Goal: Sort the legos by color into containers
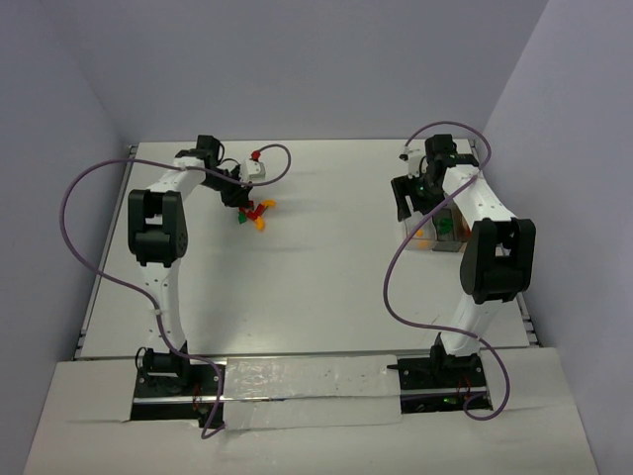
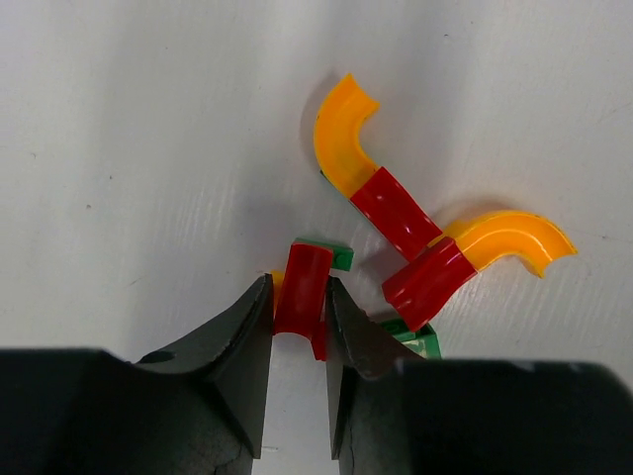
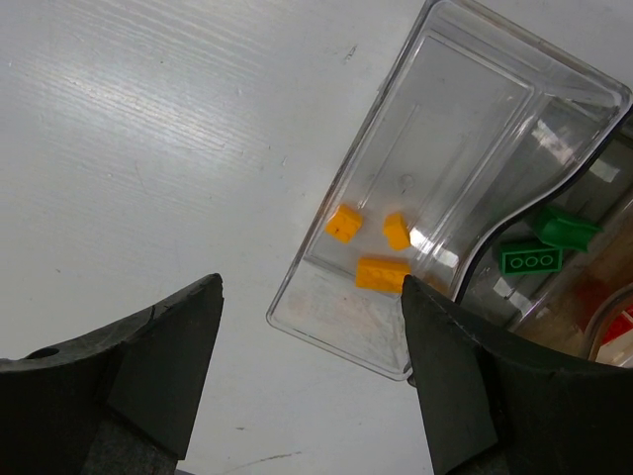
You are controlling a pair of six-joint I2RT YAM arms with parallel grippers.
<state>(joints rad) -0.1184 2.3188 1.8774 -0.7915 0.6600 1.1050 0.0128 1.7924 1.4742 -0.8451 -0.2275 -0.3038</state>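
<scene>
A row of 3 small clear plastic rectangular bins [image 3: 465,109] is seen beneath the right gripper [image 3: 312,289], whose jaws are spread wide with nothing held between them. In the end bin under that gripper, 3 small orange-yellow bricks [image 3: 381,272] are lying. In the next bin, 2 green bricks [image 3: 532,259] are counted. A red piece [image 3: 618,327] is glimpsed past them at the frame edge, and its bin cannot be told. Well apart from the bins, to their left in the top view, a loose cluster of legos [image 1: 257,215] is spread on the white table [image 1: 326,277]. In it, 2 curved orange-yellow pieces [image 2: 341,134] are seen touching 2 red pieces [image 2: 396,213], with 1 half-hidden green brick [image 2: 420,341] beneath. The left gripper [image 2: 299,302] is closed narrowly on a 3rd red brick [image 2: 302,282], with both fingers touching its sides, and another green brick [image 2: 341,257] is seen just behind it.
</scene>
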